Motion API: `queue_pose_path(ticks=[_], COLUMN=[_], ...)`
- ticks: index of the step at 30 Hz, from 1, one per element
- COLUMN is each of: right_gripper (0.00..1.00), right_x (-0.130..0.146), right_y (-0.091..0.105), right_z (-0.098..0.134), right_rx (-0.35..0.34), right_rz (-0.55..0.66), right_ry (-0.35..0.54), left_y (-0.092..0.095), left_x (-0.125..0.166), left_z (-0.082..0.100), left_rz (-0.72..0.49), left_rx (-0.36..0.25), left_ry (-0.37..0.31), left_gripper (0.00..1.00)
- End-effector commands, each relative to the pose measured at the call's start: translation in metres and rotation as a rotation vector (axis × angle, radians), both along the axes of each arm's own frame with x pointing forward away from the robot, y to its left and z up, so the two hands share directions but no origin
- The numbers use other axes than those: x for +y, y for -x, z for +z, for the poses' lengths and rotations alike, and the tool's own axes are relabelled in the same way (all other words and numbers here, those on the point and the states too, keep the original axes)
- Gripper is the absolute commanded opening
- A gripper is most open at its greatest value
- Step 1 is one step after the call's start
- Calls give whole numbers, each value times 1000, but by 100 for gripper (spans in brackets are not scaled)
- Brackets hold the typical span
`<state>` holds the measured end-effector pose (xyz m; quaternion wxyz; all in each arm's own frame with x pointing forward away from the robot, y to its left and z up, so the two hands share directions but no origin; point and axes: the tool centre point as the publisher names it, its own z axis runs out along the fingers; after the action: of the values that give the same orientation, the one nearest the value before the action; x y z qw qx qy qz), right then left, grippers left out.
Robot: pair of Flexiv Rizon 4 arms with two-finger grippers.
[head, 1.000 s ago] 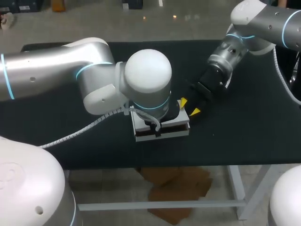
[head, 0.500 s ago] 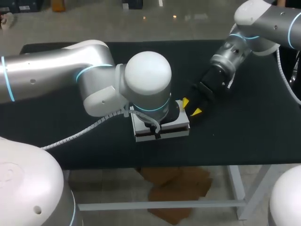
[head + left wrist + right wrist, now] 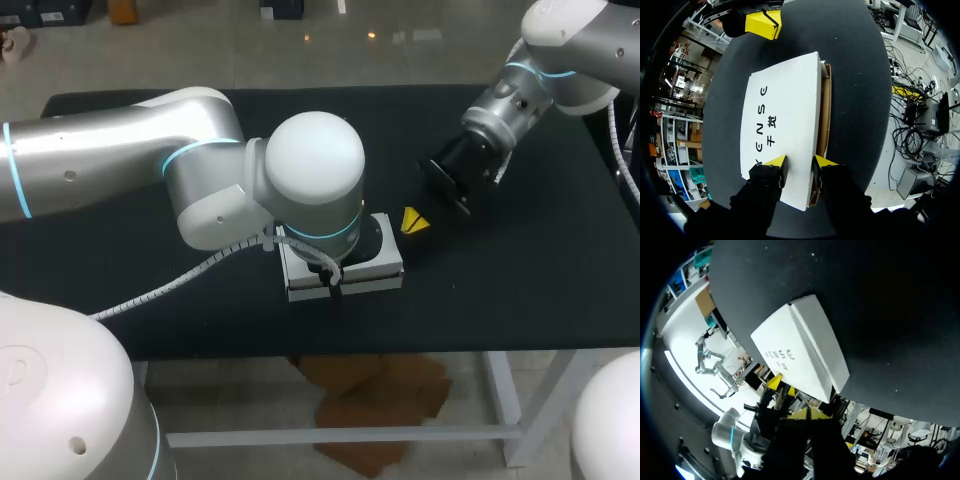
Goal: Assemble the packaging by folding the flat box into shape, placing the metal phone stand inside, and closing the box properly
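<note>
1. We're looking down on a black table (image 3: 540, 290), and the white box (image 3: 390, 266) is sitting near its middle, toward the near edge, with its lid lying down flat.
2. The left arm (image 3: 200, 170) is coming in from the left and hanging right over the box, hiding most of it from above.
3. From the left wrist we're seeing the left gripper (image 3: 799, 167) standing at one end of the box. Its fingers are spread a little: one yellow tip is resting on the white lid (image 3: 785, 115), the other over the brown cardboard strip (image 3: 824, 115) that's showing along one long side of the lid.
4. The lid's top is carrying dark print, and nothing is being pinched between those tips.
5. Over on the right, the right arm (image 3: 510, 100) is reaching in from the far right corner. The right gripper (image 3: 412, 222) is hovering just right of the box, apart from it.
6. Its yellow tips are pressed together and holding nothing. From its wrist the box is lying ahead of it, with the left gripper's fingertips (image 3: 774, 381) showing at its edge.
</note>
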<state>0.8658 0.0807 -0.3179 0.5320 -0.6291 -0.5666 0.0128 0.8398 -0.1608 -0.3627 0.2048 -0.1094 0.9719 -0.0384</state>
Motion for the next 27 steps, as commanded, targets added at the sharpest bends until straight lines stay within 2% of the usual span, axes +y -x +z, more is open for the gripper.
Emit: queue_pose_path(ticks=[1, 14, 27], right_gripper=[0, 0, 0], right_x=[15, 26, 18], right_y=[15, 27, 34], right_z=[3, -16, -28], right_rx=[-87, -91, -90], right_rz=[-23, 22, 1], right_ry=[47, 65, 50], left_y=[2, 2, 2], left_x=[-1, -1, -1], left_z=[0, 1, 2], left_rz=[3, 5, 3], left_rx=[-4, -7, -5], left_ry=[-5, -2, 0], left_gripper=[35, 36, 35])
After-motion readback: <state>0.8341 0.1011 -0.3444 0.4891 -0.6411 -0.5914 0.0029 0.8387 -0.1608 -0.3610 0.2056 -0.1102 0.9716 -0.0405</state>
